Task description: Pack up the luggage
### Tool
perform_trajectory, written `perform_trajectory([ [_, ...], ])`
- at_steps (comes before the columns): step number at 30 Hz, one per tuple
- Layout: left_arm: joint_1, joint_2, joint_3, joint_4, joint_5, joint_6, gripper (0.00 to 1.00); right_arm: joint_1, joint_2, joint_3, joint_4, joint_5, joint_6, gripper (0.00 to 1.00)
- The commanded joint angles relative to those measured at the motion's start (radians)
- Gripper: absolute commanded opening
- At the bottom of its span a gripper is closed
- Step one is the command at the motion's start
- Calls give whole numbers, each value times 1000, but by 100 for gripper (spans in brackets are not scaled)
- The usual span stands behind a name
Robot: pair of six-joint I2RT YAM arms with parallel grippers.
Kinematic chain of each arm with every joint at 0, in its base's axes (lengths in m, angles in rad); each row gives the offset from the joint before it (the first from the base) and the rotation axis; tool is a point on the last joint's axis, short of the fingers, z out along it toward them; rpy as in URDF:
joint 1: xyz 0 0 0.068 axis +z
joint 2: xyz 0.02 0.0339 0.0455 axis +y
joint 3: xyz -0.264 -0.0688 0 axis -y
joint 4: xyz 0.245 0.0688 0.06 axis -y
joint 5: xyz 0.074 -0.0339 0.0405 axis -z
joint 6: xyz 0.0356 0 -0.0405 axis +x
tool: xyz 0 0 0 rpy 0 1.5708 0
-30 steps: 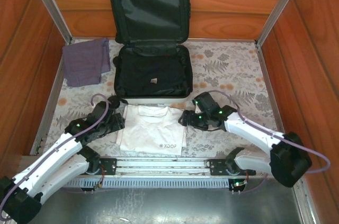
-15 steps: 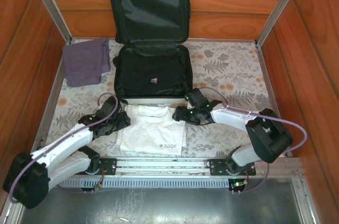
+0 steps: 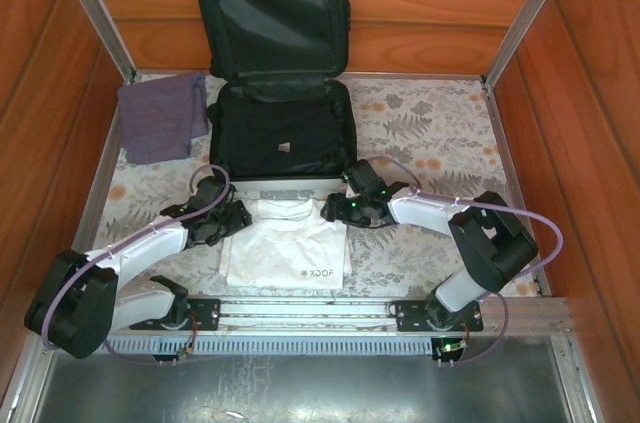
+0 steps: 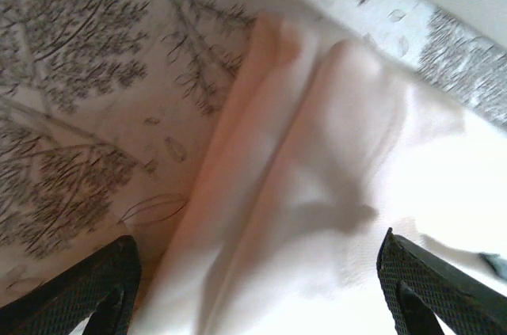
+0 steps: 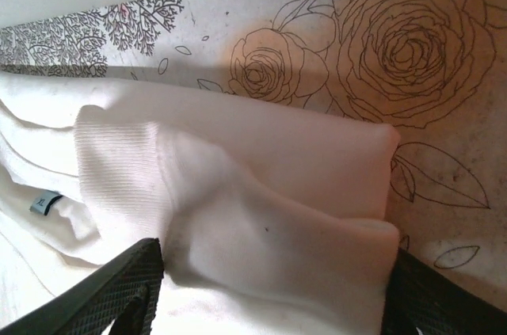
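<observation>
The luggage [image 3: 280,141] lies open at the back centre, black lining up, its lid [image 3: 268,15] leaning on the rear wall. A folded white shirt [image 3: 286,243] lies just in front of it. My left gripper [image 3: 228,217] is low over the shirt's upper left corner. In the left wrist view it [image 4: 257,295] is open, its fingers [image 4: 87,291] astride the shirt's folded edge [image 4: 317,192]. My right gripper [image 3: 333,207] is at the upper right corner. It [image 5: 273,295] is open, and the bunched shirt corner [image 5: 301,192] fills the gap between its fingers [image 5: 103,295].
A folded purple cloth [image 3: 160,118] lies at the back left on the floral tablecloth [image 3: 440,133]. Wooden walls [image 3: 590,123] close in the sides and back. A metal rail [image 3: 310,311] with the arm bases runs along the near edge.
Both arms have stretched forward and inward, bringing the grippers down onto the shirt's two upper corners. The luggage has shifted a little to the left.
</observation>
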Motion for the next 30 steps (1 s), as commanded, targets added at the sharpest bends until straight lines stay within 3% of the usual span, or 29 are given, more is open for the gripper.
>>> perform_trajectory([
  [1, -5, 34, -71, 102, 48, -87, 82, 7, 75, -38, -35, 15, -27, 65],
  [12, -128, 190, -96, 185, 23, -186, 76, 60, 23, -106, -58, 73, 38, 39],
  [15, -157, 211, -103, 190, 18, -220, 64, 78, -15, -133, -71, 117, 68, 31],
  [24, -268, 145, -63, 176, 7, -223, 0, 120, -159, -134, -159, 188, 83, 2],
  [30, -340, -120, -34, 56, -77, -215, 0, 143, -348, -58, -332, 260, 30, 0],
])
